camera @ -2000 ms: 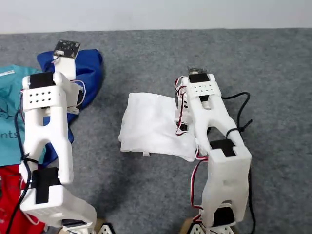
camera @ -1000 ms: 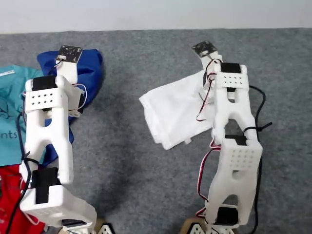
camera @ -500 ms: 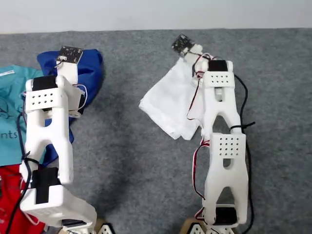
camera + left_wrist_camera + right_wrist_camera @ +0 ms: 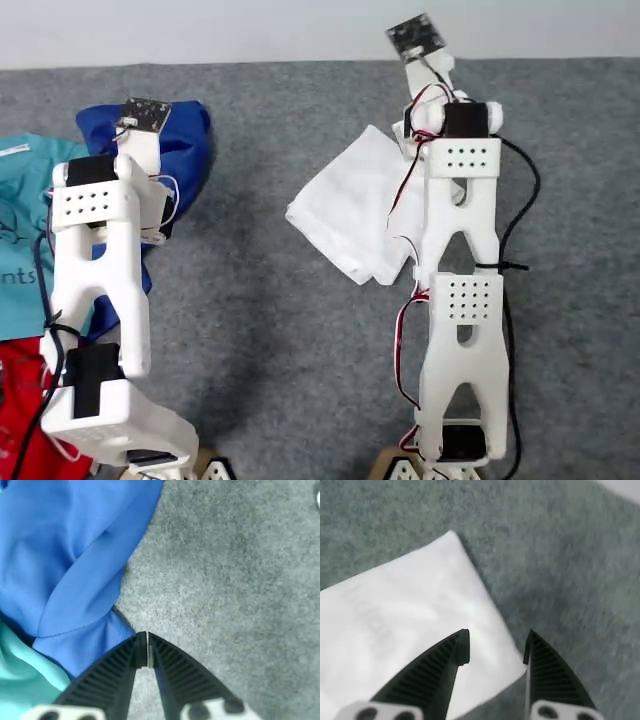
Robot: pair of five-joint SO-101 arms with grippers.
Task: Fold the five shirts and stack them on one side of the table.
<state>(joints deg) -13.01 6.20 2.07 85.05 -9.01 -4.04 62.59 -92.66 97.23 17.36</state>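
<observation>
The folded white shirt (image 4: 350, 215) lies on the grey table (image 4: 250, 330). The right gripper (image 4: 496, 647) hangs over its right corner with the jaws spread and nothing between them, one finger above the cloth and the other at its edge. The right arm (image 4: 458, 250) covers that side of the white shirt. Well apart from it, the left gripper (image 4: 147, 650) has its jaws pressed together, empty, just beside a crumpled blue shirt (image 4: 65, 555). Beyond that lie a teal shirt (image 4: 20, 240) and a red shirt (image 4: 20, 400).
</observation>
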